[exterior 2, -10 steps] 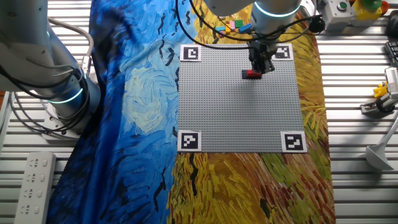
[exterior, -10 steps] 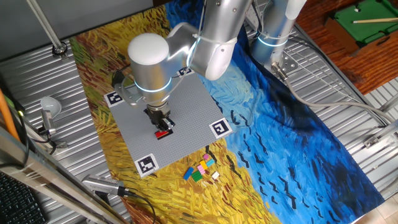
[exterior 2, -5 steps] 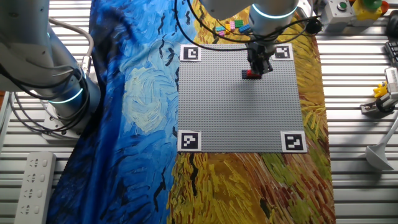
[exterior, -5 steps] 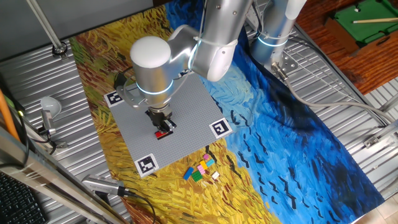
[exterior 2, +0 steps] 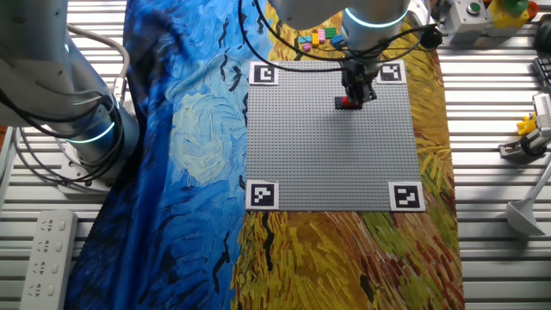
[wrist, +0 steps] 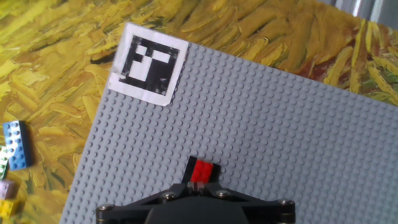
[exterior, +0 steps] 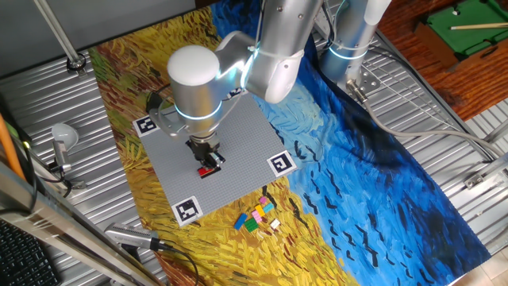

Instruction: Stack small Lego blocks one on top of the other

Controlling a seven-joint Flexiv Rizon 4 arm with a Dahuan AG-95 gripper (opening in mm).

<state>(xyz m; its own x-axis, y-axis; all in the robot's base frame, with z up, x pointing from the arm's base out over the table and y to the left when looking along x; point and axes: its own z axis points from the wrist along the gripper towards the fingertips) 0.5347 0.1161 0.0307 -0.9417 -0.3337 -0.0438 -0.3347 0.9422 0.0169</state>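
Observation:
A small red Lego block (exterior: 209,171) sits on the grey studded baseplate (exterior: 238,135), also seen in the other fixed view (exterior 2: 349,102) and in the hand view (wrist: 203,171). My gripper (exterior: 208,161) stands upright right over it, fingers closed together, tips at the block's near edge (wrist: 200,185). I cannot tell if anything thin is held between them. No tan-orange flat block shows at the gripper. A pile of several loose small blocks (exterior: 255,216), green, yellow, pink and orange, lies on the cloth off the baseplate's corner (exterior 2: 320,36).
A blue block (wrist: 15,144) lies on the yellow cloth beside the baseplate. Black-and-white markers (exterior: 281,164) sit at the baseplate corners (wrist: 149,67). A second arm's base (exterior 2: 82,129) stands on the blue cloth side. Metal slats surround the cloth.
The arm has shifted very slightly over the red block. The block has stayed where it was on the baseplate.

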